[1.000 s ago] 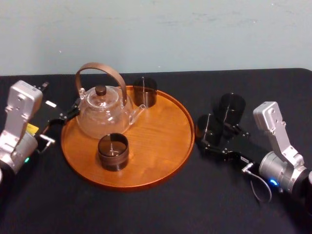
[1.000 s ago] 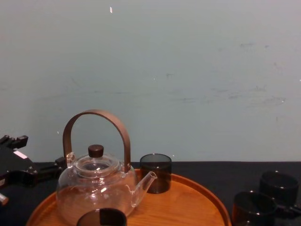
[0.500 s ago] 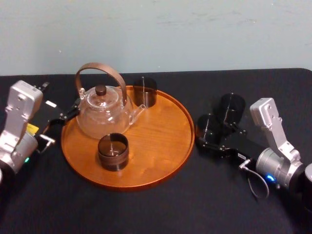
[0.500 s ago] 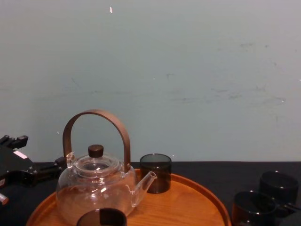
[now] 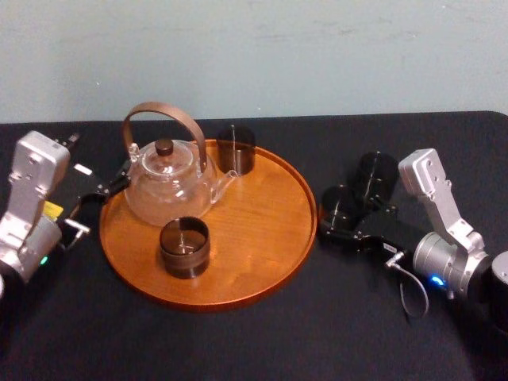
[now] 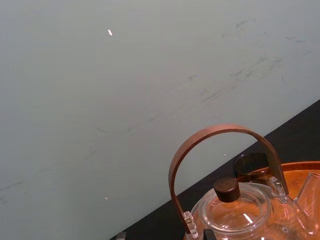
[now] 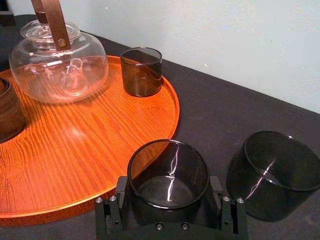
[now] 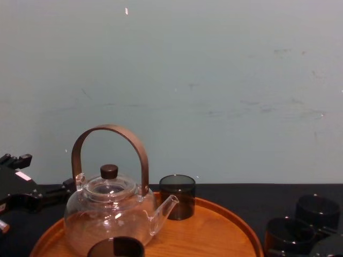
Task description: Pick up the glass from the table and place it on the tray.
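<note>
A dark smoked glass [image 5: 341, 206] stands on the black table [image 5: 262, 341] just right of the round orange-brown tray [image 5: 270, 206]. My right gripper [image 5: 340, 221] reaches in from the right and is open around it. In the right wrist view the glass [image 7: 167, 172] sits between the two black fingers [image 7: 111, 212], which are open, and its base is on the table beside the tray rim [image 7: 165, 120]. The chest view shows this glass [image 8: 289, 235] at lower right. My left gripper [image 5: 107, 189] is parked at the tray's left edge.
A second loose glass [image 5: 375, 173] stands on the table right behind the first one. On the tray are a clear teapot [image 5: 168, 186] with a brown handle and two glasses, one at the back [image 5: 236, 149] and one at the front [image 5: 184, 246]. The tray's right half is bare.
The right arm's wrist has shifted a little left and back, towards the tray. The glass between its fingers has stayed on the table. The left arm has not moved.
</note>
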